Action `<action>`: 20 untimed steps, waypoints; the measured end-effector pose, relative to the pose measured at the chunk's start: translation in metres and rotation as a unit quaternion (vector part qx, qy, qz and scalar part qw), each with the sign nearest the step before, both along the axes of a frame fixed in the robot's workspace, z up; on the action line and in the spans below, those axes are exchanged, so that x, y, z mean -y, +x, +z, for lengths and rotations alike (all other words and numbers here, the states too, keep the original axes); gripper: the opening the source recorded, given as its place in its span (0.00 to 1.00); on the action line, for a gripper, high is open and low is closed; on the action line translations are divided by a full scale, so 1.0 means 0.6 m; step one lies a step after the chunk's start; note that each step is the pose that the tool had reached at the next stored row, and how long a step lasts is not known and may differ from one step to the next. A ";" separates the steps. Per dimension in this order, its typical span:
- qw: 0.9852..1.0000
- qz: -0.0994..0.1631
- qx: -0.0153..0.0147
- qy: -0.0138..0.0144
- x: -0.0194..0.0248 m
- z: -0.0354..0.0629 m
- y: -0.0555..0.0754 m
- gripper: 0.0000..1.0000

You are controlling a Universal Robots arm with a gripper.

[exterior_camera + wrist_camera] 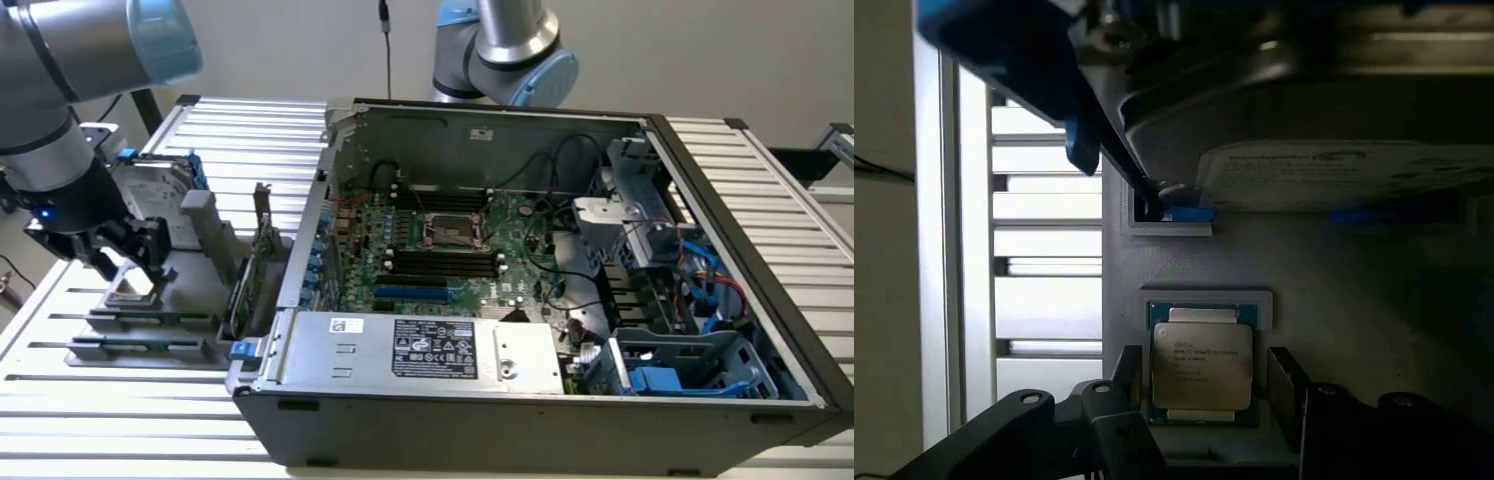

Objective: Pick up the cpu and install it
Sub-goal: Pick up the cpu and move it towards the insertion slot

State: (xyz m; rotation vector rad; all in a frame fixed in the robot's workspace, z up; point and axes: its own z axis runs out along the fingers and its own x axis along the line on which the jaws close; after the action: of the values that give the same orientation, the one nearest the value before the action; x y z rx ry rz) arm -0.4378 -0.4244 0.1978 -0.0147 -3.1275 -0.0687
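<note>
- Exterior view, slatted metal table [120, 430]: it carries everything else, and its ribs run across the whole frame.
- Computer case [534, 420]: lies on its side with the panel off. It takes up the centre and the three o'clock half of the table.
- Robot arm [60, 110]: grey with a pale blue cap, it comes down from eleven o'clock over the table's nine o'clock side. A second arm [514, 55] rises behind the case at twelve o'clock.
- Motherboard [467, 270]: green, flat on the case floor, with black memory slots across it.
- Power supply [414, 350]: a silver labelled box at six o'clock of the motherboard.
- Grey fixture [127, 335]: stands on the table just beside the case, at the case's nine o'clock.
- Hard drive [150, 190]: silver, in a blue frame, upright on the fixture at twelve o'clock of the gripper.
- Gripper [134, 262]: black, low over the fixture. The jaws stand wide, and in the wrist view the fingers [1286, 395] flank the cpu [1202, 365], one on each side with a gap showing. Nothing is held.
- Socket [451, 232]: a square metal frame near the middle of the motherboard, well apart from the cpu.
- Cpu [134, 288]: lies flat in a shallow square seat of the fixture, with its printed silver plate facing up. It is between the fingers, at nine o'clock of the case.
</note>
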 end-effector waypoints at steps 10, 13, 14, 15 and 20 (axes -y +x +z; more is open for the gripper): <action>1.000 -0.007 0.000 0.000 0.0017 -0.010 0.002 0.62; 1.000 -0.010 0.000 0.000 0.0020 -0.013 0.001 0.62; 1.000 -0.011 0.000 0.000 0.0021 -0.014 0.001 0.62; 1.000 -0.011 0.000 0.000 0.0022 -0.015 0.001 0.62; 1.000 -0.013 0.000 0.000 0.0021 -0.018 0.002 0.62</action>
State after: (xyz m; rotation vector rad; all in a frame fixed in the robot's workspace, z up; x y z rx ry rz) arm -0.4368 -0.4257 0.1869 -0.0554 -3.1267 -0.0691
